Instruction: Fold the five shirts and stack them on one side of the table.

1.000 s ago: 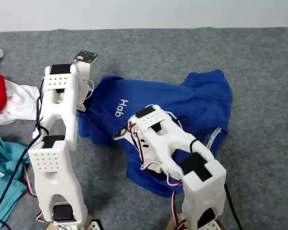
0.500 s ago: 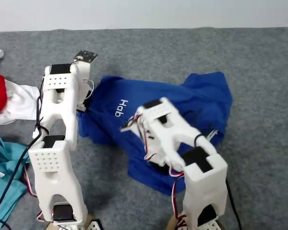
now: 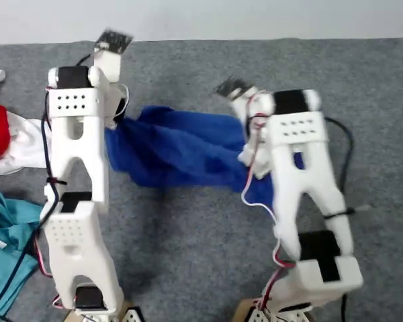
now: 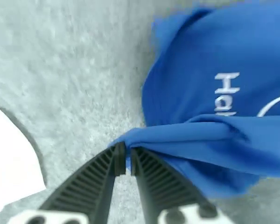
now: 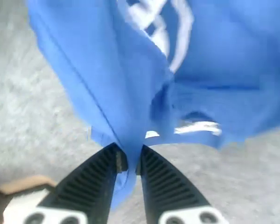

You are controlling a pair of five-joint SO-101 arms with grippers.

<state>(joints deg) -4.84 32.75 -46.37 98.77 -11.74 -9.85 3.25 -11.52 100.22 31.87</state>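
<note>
A blue shirt (image 3: 181, 151) hangs bunched in a band between the two arms, above the grey table (image 3: 188, 255). At the shirt's left end, my left gripper (image 3: 118, 119) is shut on a pinch of its cloth. The left wrist view shows the left gripper (image 4: 124, 159) with its black fingers clamped on a fold of the blue shirt (image 4: 214, 116), white lettering showing above. My right gripper (image 3: 254, 155) is shut on the shirt's right end. From the right wrist, the right gripper (image 5: 129, 163) grips a blue fold, and the blue shirt (image 5: 130, 70) drapes away with its white print.
A red and white shirt (image 3: 7, 141) lies at the table's left edge, with a teal shirt (image 3: 3, 235) in front of it. A white cloth (image 4: 9, 158) also shows beside the left fingers. Open grey table stretches along the right and back.
The right arm has swung up and back to the right, pulling the shirt's cloth with it. The shirt went from lying spread flat to a lifted, bunched band. The left arm rose slightly.
</note>
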